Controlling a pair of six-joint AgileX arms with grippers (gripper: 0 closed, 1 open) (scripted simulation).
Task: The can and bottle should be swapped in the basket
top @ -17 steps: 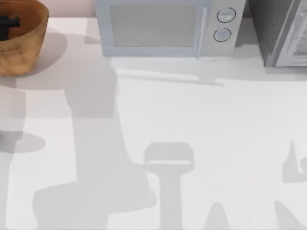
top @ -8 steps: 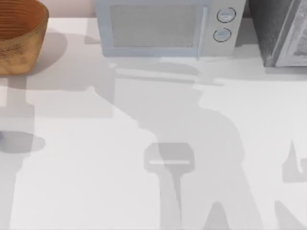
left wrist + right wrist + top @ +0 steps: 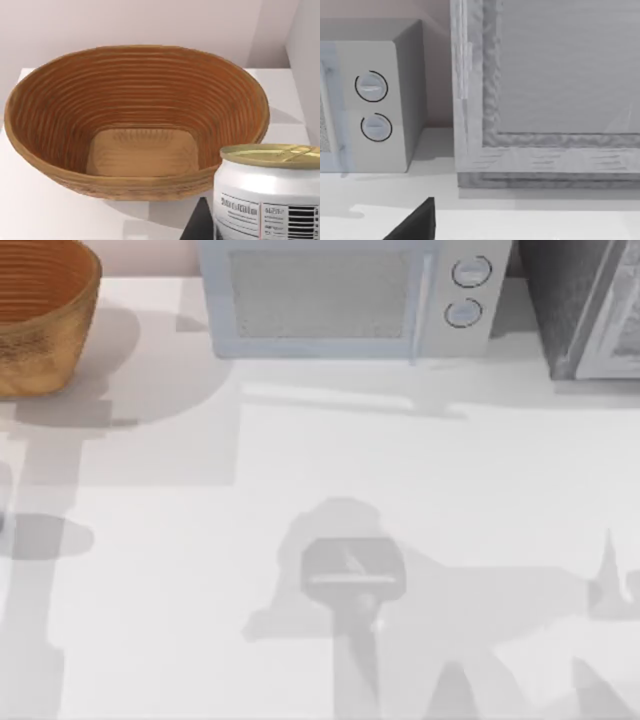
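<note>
The basket (image 3: 40,330) stands at the table's far left corner, orange-brown and woven. In the left wrist view the basket (image 3: 135,120) has nothing inside on its ribbed floor. The can (image 3: 270,195), white-labelled with a dull gold top, hangs close to that camera, in front of the basket's rim. One dark finger (image 3: 199,226) of my left gripper lies against the can's side, so the gripper is shut on it. A dark fingertip (image 3: 417,222) of my right gripper shows low in the right wrist view, facing the microwave and cabinet. The bottle is out of view.
A pale grey microwave (image 3: 345,295) with two round knobs (image 3: 468,290) stands at the back centre. A grey cabinet (image 3: 590,305) stands at the back right. Arm shadows fall across the white table (image 3: 330,470).
A second ago a dark gripper sat inside the basket in the top view; it has since gone from there. The arm shadows have swept across the table.
</note>
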